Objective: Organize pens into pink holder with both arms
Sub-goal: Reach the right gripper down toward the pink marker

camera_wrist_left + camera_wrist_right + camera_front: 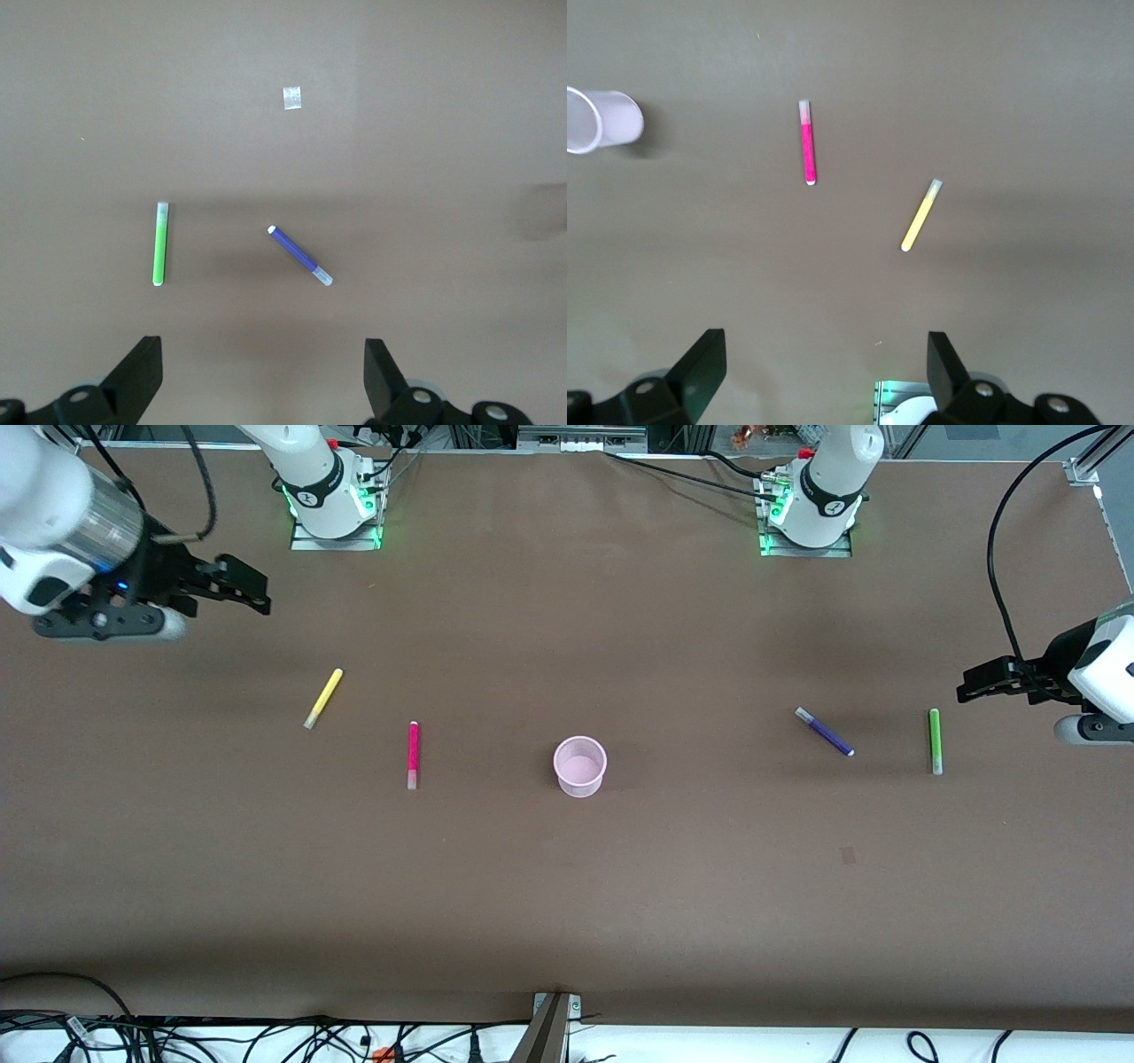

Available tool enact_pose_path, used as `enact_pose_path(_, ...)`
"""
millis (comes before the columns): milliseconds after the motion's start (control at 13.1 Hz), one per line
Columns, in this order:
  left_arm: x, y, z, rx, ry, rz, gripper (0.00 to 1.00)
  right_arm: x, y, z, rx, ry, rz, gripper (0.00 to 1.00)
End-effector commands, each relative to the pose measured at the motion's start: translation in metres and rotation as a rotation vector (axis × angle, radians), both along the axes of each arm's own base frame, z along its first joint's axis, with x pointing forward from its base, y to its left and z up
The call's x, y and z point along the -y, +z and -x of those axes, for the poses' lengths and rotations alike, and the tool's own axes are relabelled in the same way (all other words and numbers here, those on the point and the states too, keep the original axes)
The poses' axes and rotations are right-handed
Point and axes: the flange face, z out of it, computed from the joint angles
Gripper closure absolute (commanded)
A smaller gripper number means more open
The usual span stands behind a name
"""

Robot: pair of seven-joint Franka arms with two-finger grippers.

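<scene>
The pink holder (pixel 580 765) stands upright and empty mid-table; it also shows in the right wrist view (pixel 598 119). The yellow pen (pixel 323 698) (pixel 921 215) and the magenta pen (pixel 413 755) (pixel 807 142) lie flat toward the right arm's end. The purple pen (pixel 825 732) (pixel 299 255) and the green pen (pixel 935 740) (pixel 160 243) lie flat toward the left arm's end. My right gripper (pixel 239 589) (pixel 824 372) is open and empty, up over the table at its own end. My left gripper (pixel 979 682) (pixel 263 376) is open and empty, up over the table near the green pen.
The brown table (pixel 567 903) carries a small pale patch (pixel 848 856), also in the left wrist view (pixel 292 97). The arm bases (pixel 335 500) (pixel 811 509) stand along the edge farthest from the front camera. Cables (pixel 266 1036) lie past the nearest edge.
</scene>
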Motion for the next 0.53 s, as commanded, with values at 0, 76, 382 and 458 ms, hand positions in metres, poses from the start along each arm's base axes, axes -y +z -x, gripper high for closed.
enact_pose_path(0,0.000,0.000,0.003,-0.027,-0.008,0.012,0.00,-0.044,-0.103,-0.005,0.032,-0.029,0.029,0.00)
enact_pose_path(76,-0.001,-0.007,0.006,-0.065,-0.001,0.017,0.00,-0.065,-0.155,-0.001,0.063,-0.024,0.019,0.00)
enact_pose_path(382,0.002,-0.063,0.008,-0.164,0.178,-0.010,0.00,-0.100,-0.294,-0.018,0.067,-0.146,0.003,0.01)
enact_pose_path(458,0.003,-0.078,0.008,-0.167,0.222,-0.009,0.00,-0.100,-0.320,-0.020,0.059,-0.149,0.004,0.02)
